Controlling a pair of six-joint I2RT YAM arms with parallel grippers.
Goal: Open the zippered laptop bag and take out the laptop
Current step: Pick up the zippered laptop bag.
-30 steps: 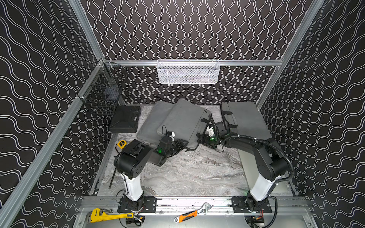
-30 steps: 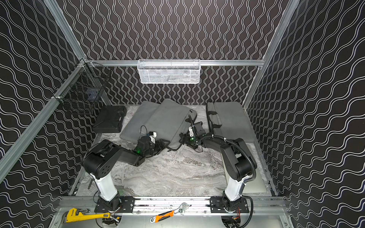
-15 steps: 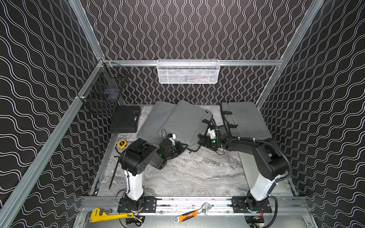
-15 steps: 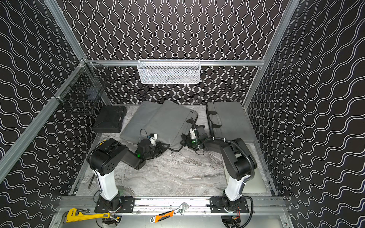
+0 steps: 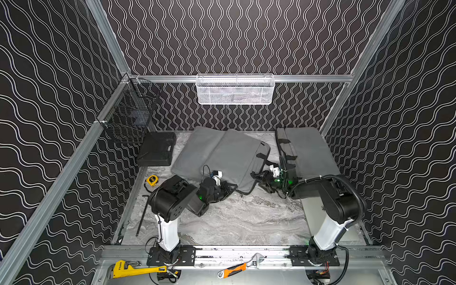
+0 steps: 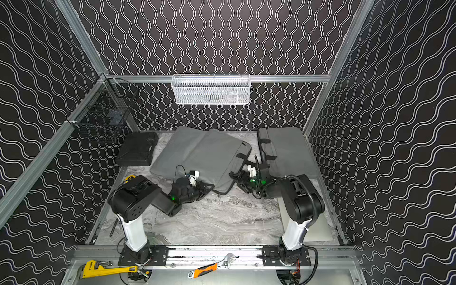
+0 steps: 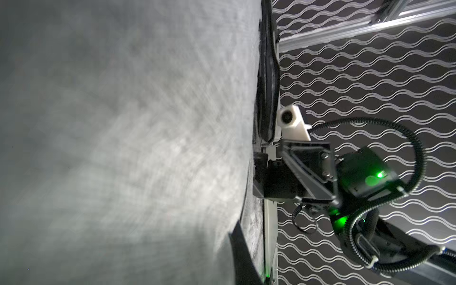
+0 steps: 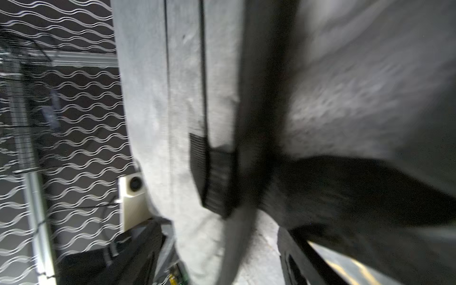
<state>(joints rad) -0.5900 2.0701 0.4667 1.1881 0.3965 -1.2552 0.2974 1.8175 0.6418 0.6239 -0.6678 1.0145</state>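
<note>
Your left jaws: clenched at laptop bag point(image 5: 222, 153) 6 o'clock edge. Right jaws, 4 o'clock corner: cannot tell.

Left gripper point(image 5: 230, 188) closed, low, extended forward; right gripper point(image 5: 257, 177) jaws, cannot tell.

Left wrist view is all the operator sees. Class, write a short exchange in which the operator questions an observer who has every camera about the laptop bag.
Operator: I see mostly grey fabric. Where is my left gripper?
Observer: The left gripper is shut at the near edge of the centre bag.
Operator: Is that the only bag on the table?
Observer: No. A second grey bag lies flat by the right wall.
</note>
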